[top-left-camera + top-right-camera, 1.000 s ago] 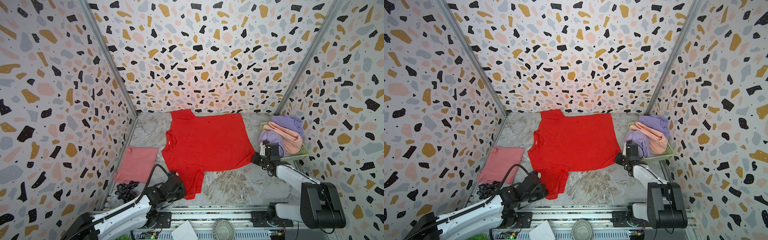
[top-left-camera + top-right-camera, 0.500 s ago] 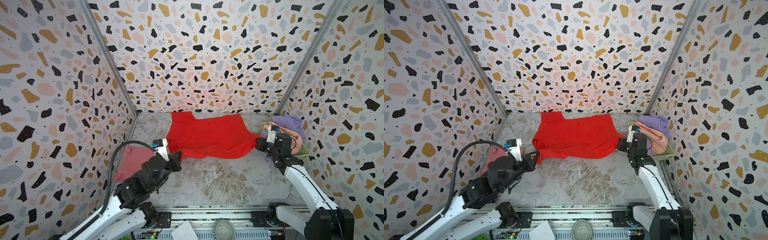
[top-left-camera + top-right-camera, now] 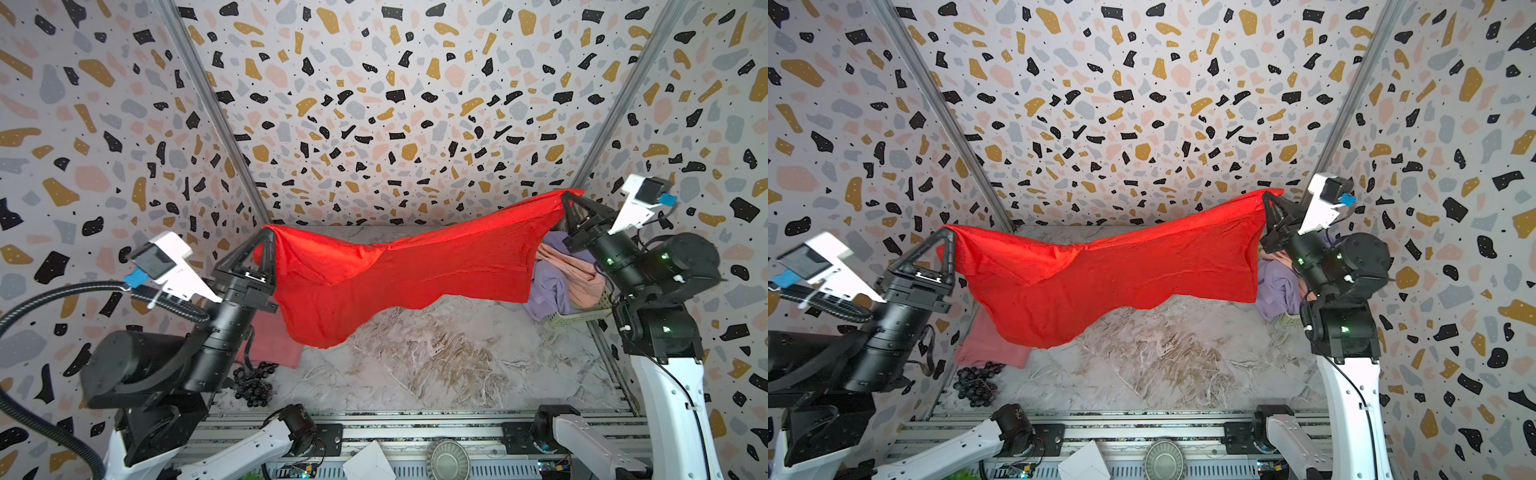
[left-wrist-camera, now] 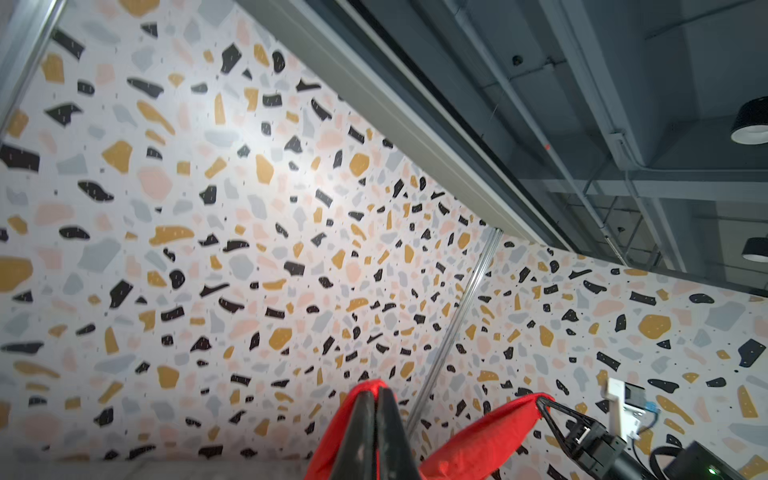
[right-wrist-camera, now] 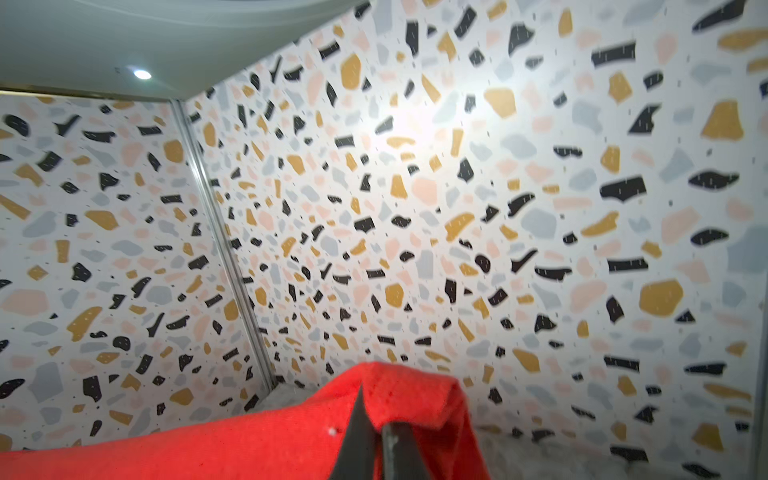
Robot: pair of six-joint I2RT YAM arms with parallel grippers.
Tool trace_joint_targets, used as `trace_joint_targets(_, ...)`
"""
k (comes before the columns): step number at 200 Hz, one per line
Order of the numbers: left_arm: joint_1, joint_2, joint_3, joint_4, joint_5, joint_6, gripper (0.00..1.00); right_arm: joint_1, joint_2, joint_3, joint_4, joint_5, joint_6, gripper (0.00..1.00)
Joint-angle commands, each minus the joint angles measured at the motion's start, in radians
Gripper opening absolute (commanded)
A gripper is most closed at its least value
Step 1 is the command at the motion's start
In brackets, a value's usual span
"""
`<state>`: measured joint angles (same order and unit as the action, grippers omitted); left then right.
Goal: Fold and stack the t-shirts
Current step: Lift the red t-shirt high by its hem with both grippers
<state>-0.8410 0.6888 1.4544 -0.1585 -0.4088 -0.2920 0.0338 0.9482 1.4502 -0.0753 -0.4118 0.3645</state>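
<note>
- Above the table [image 3: 436, 365], in both top views, the red tee [image 3: 395, 270] hangs in the air. It is stretched sideways between the two grippers and clear of the marble surface.
- Its top edge sags in the middle, and the cloth drapes lowest toward the left, where a fold overlaps the front.
- The left gripper [image 3: 268, 233] pinches the tee's left corner, its jaws pressed together on the cloth. The left wrist view shows red fabric squeezed between the dark fingers [image 4: 361, 424].
- The right gripper [image 3: 564, 200] pinches the opposite corner and sits slightly lower than the left one. Its jaws are closed on the cloth, as the right wrist view also shows.
- A pink tee [image 3: 274, 345] lies folded flat on the table's left side, partly hidden by the left arm and the hanging red cloth.
- Grapes [image 3: 253, 384] sit just in front of the pink tee, near the front-left corner.
- At the right edge, a lavender tee [image 3: 548, 286] and a peach tee [image 3: 582, 278] are heaped crumpled in a basket [image 3: 582, 318], partly hidden by the right arm.
</note>
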Motion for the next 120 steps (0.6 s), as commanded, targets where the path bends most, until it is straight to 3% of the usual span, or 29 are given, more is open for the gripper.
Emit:
trace_joint_targets(1,-0.002,0.123,0.078,0.097,-0.017,0.197,0.0,-0.003,0.052,0.051,0.075,-0.012,-0.009,0.0)
trace_joint_targets(32,-0.002,0.285,0.157,0.113,-0.158,0.295,0.0,-0.002,0.172,0.069,0.139,-0.02,0.015,0.0)
trace_joint_targets(59,0.031,0.396,0.159,0.158,-0.216,0.337,0.0,0.004,0.27,0.06,0.209,-0.027,0.03,0.0)
trace_joint_targets(98,0.372,0.588,0.231,0.135,0.14,0.124,0.0,0.016,0.407,0.089,0.274,-0.029,0.034,0.0)
trace_joint_targets(120,0.481,0.76,0.386,0.077,0.29,0.084,0.0,0.016,0.496,0.152,0.276,-0.025,0.031,0.0)
